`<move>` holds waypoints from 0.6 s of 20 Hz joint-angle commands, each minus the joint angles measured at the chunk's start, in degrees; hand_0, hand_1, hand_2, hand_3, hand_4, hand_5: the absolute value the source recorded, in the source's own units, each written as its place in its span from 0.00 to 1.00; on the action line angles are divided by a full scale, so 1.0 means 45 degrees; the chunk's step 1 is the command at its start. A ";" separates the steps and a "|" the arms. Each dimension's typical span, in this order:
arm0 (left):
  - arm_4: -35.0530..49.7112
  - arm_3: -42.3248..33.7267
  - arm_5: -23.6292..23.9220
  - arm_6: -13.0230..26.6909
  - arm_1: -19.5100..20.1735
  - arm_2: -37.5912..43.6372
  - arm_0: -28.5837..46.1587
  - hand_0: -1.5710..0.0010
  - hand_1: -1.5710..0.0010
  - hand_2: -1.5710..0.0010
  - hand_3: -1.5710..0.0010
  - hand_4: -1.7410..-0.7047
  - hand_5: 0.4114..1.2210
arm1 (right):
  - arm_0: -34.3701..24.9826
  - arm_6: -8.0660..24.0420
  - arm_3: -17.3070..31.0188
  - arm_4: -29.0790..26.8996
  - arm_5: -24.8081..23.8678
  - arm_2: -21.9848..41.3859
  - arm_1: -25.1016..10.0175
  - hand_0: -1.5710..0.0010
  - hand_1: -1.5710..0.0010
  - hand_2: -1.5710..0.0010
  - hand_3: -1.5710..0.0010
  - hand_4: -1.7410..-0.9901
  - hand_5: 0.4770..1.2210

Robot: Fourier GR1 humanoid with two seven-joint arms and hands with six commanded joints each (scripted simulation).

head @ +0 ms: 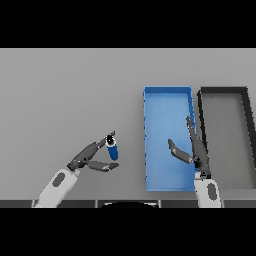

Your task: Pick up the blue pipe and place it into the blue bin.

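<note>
Blue pipe [113, 149] between left hand's open fingers

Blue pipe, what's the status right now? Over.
Left hand open around blue pipe, left of blue bin. Right hand open over the bin. Pipe not yet in. Nothing between pipe and bin.

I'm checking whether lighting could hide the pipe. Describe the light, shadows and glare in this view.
Head view: light is flat and even, with no glare; the blue pipe at the left hand stands out clearly against the grey table; the blue bin shows only faint shading along its walls.
</note>
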 commanded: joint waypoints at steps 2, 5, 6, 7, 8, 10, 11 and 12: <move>-0.0372 0.0734 0.0142 0.0112 -0.0321 -0.0080 -0.0437 1.00 1.00 1.00 1.00 0.62 0.05 | 0.0119 -0.0364 -0.0125 -0.0081 0.0052 -0.0093 -0.0124 1.00 1.00 1.00 1.00 0.70 0.22; -0.0977 0.1250 0.0607 0.0224 -0.0795 -0.0305 -0.0719 1.00 1.00 1.00 1.00 0.67 0.01 | 0.0154 -0.0445 0.0097 -0.0064 0.0044 -0.0065 -0.0024 1.00 1.00 1.00 1.00 0.69 0.23; -0.0868 0.1309 0.0558 0.0120 -0.1004 -0.0351 -0.0677 1.00 1.00 1.00 1.00 0.66 0.01 | 0.0213 -0.0486 0.0067 0.0096 -0.0001 0.0028 -0.0009 1.00 1.00 1.00 1.00 0.70 0.23; -0.0723 0.1439 0.0485 0.0207 -0.1217 -0.0315 -0.0865 1.00 1.00 1.00 1.00 0.64 0.02 | 0.0139 -0.0405 0.0060 0.0096 -0.0046 -0.0032 -0.0039 1.00 1.00 1.00 1.00 0.71 0.23; -0.0736 0.1630 0.0424 -0.0141 -0.1273 -0.0339 -0.0820 1.00 1.00 1.00 1.00 0.63 0.04 | 0.0242 -0.0593 0.0059 0.0188 -0.0018 0.0048 -0.0057 1.00 1.00 1.00 1.00 0.71 0.23; -0.0438 0.1626 0.0384 -0.0500 -0.1550 -0.0252 -0.0744 1.00 1.00 0.97 0.97 0.58 0.11 | 0.0273 -0.0582 -0.0043 0.0112 -0.0002 -0.0014 -0.0105 1.00 1.00 1.00 1.00 0.71 0.24; -0.0137 0.1701 0.0323 -0.0378 -0.1777 -0.0126 -0.0857 1.00 0.97 0.90 0.92 0.54 0.17 | 0.0224 -0.0612 -0.0037 0.0087 -0.0011 -0.0059 -0.0130 1.00 1.00 1.00 1.00 0.70 0.24; 0.0059 0.1654 0.0299 -0.0440 -0.1953 -0.0098 -0.0793 0.99 0.90 0.80 0.82 0.48 0.25 | 0.0255 -0.0596 -0.0025 0.0022 0.0060 -0.0041 -0.0113 1.00 1.00 1.00 1.00 0.70 0.24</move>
